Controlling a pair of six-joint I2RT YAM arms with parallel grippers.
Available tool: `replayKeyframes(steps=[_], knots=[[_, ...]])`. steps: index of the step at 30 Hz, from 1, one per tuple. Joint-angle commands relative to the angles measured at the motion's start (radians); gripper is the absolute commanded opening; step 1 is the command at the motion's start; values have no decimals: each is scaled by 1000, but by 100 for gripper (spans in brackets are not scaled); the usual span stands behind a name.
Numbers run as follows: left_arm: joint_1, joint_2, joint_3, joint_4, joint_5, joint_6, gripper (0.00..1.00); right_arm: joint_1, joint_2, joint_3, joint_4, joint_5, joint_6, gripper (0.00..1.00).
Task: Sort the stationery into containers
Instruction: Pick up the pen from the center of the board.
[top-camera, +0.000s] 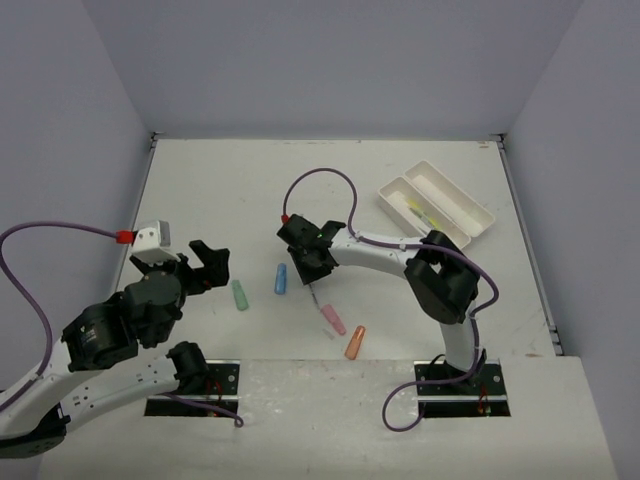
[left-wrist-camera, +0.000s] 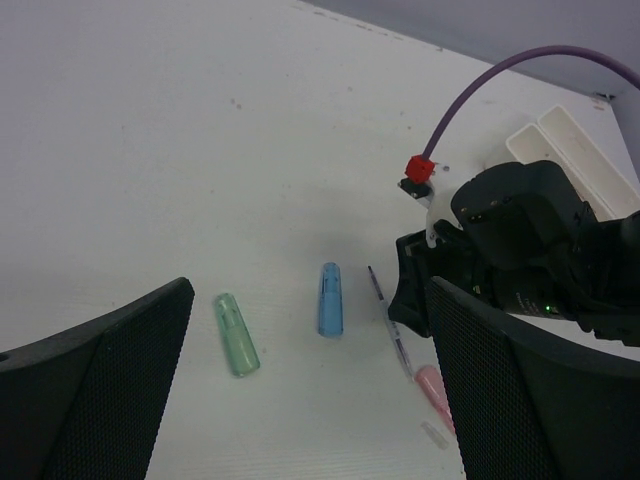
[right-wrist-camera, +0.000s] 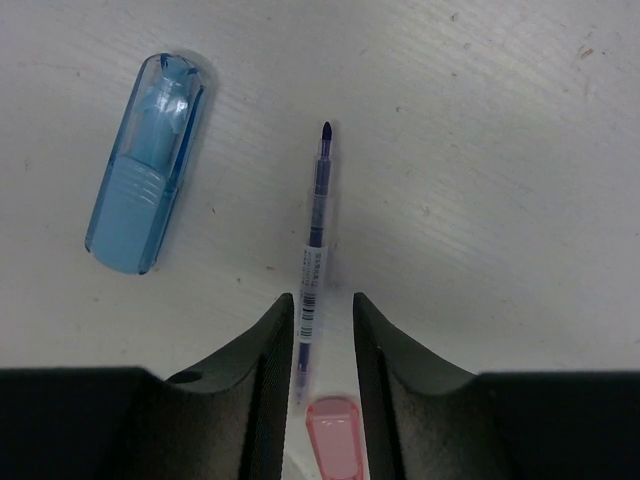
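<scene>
The right hand (right-wrist-camera: 322, 300) sits low over the counter (right-wrist-camera: 500, 150). Its fingers are narrowly apart on either side of the dark blue pen (right-wrist-camera: 315, 225), not clamped. A blue marker (right-wrist-camera: 140, 180) lies at the pen's 10 o'clock and a pink marker (right-wrist-camera: 335, 430) at its 6. The left hand (left-wrist-camera: 308, 283) gapes wide above the green marker (left-wrist-camera: 237, 335). Seen from overhead, the white tray (top-camera: 465, 195) sits at 2 o'clock with a yellow pen (top-camera: 422, 212) inside.
</scene>
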Motion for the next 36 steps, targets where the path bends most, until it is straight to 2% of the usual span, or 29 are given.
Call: replayKeyframes(steps=[1, 8, 17, 20, 23, 28, 33, 35, 36], knots=[[-3, 3, -37, -9, -37, -14, 100, 17, 37, 49, -27, -15, 26, 29], [-3, 9, -47, -1, -30, -7, 100, 23, 104, 84, -59, -3, 35, 24], [-3, 6, -55, 9, -20, 0, 100, 25, 138, 126, -80, -26, 57, 0], [-3, 14, -51, 8, -17, -2, 100, 20, 98, 156, -69, -50, 48, 0], [-3, 38, -37, 2, -1, -19, 100, 4, -24, 186, -42, -62, 40, 0], [-3, 156, -12, 23, 101, -72, 100, -79, -302, 148, -40, 59, 29, 0], [-7, 413, -48, 83, 241, -229, 100, -257, -604, -94, -13, 123, 3, 0], [-20, 488, -61, 118, 306, -299, 100, -307, -667, -170, 6, 125, -13, 0], [-61, 585, -61, 155, 308, -344, 100, -362, -735, -241, 26, 122, -20, 0]])
